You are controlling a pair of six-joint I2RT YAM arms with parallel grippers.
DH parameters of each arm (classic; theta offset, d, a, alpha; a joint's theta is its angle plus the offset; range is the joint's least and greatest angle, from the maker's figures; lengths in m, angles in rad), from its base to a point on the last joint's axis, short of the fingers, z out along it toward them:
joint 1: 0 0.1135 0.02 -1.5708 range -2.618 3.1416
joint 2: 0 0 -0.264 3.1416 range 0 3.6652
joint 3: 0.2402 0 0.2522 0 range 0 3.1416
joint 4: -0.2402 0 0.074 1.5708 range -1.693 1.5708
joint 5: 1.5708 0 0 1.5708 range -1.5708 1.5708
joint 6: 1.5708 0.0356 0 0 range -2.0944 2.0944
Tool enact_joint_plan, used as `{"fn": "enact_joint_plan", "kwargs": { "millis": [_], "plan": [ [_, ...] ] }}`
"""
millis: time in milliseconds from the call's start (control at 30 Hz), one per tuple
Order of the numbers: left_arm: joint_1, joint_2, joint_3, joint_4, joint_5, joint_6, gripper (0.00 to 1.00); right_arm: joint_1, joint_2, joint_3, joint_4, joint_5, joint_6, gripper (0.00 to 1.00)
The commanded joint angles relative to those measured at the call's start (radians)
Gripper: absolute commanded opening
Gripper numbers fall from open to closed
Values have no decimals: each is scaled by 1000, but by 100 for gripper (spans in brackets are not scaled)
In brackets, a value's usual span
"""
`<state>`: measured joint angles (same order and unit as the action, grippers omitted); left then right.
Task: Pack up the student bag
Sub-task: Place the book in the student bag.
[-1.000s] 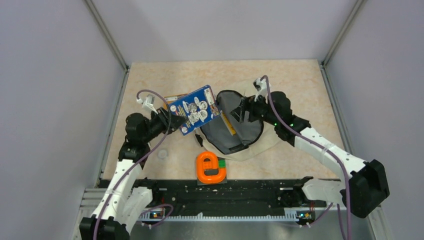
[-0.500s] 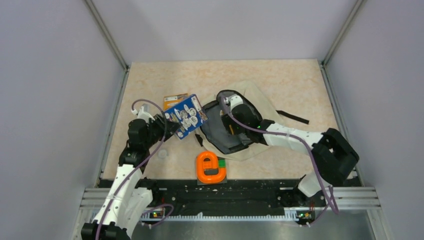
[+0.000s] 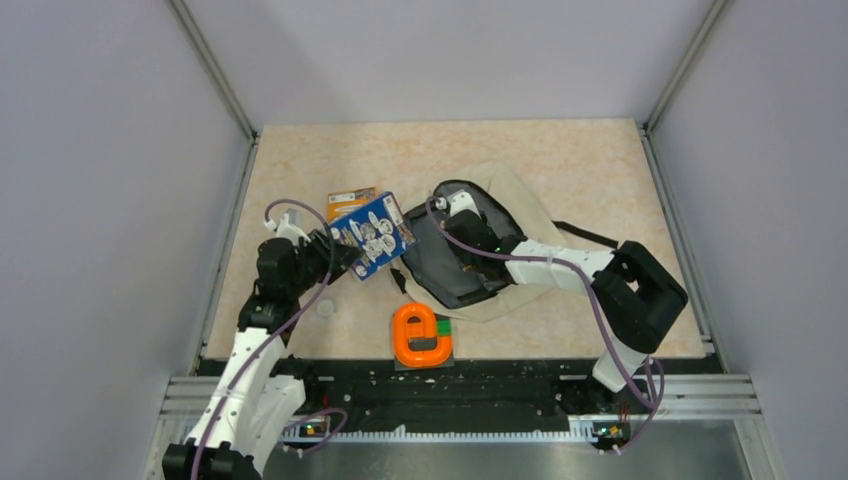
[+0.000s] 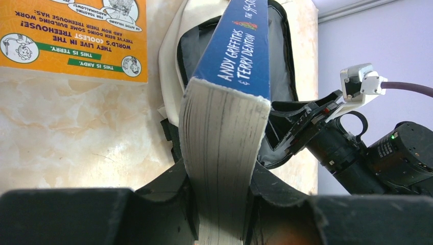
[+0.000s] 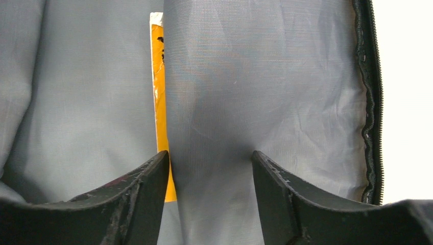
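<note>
The student bag (image 3: 520, 192) is beige and lies open on the table, showing its dark grey lining (image 5: 255, 76). My left gripper (image 4: 219, 171) is shut on a thick blue book (image 3: 372, 232). It holds the book (image 4: 240, 61) by its page edge, just left of the bag's opening (image 4: 171, 46). My right gripper (image 5: 210, 158) is open inside the bag (image 3: 452, 222), with its fingers spread against the lining. An orange book edge (image 5: 158, 76) shows under the lining, inside the bag.
A second orange book (image 3: 348, 200) lies flat on the table behind the blue one and also shows in the left wrist view (image 4: 76, 35). An orange e-shaped object (image 3: 420, 336) sits near the front rail. A small clear disc (image 3: 325, 309) lies by the left arm. A black strap (image 3: 585, 235) trails right.
My right gripper has left the bag's raised rim and reached down into the opening. My left gripper has brought the blue book lower and leftwards. Both have barely moved in the last half second.
</note>
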<state>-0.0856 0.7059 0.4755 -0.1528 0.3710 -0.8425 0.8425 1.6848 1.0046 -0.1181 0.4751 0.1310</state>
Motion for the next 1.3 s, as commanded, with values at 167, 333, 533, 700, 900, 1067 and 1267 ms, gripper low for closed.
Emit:
{"fn": "enact_joint_plan", "kwargs": {
  "millis": [167,333,533,700,900,1067,1267],
  "plan": [
    [6,3,18,144,81,-18,0,14,42,73,1,106,-14,50],
    [3,11,-7,217,145,-71,0,14,9,91,-20,151,12,9],
    [-19,20,-85,378,160,-192,0,12,-95,97,-40,129,64,0],
    [-74,81,-110,495,139,-252,0,12,-183,103,-48,71,91,0],
    [-174,213,-105,680,101,-319,0,11,-244,107,-55,27,112,0],
    [-254,326,-81,758,65,-338,0,10,-265,109,-61,18,121,0],
    [-279,449,-104,810,11,-348,0,10,-278,108,-62,15,124,0]
  ]
}}
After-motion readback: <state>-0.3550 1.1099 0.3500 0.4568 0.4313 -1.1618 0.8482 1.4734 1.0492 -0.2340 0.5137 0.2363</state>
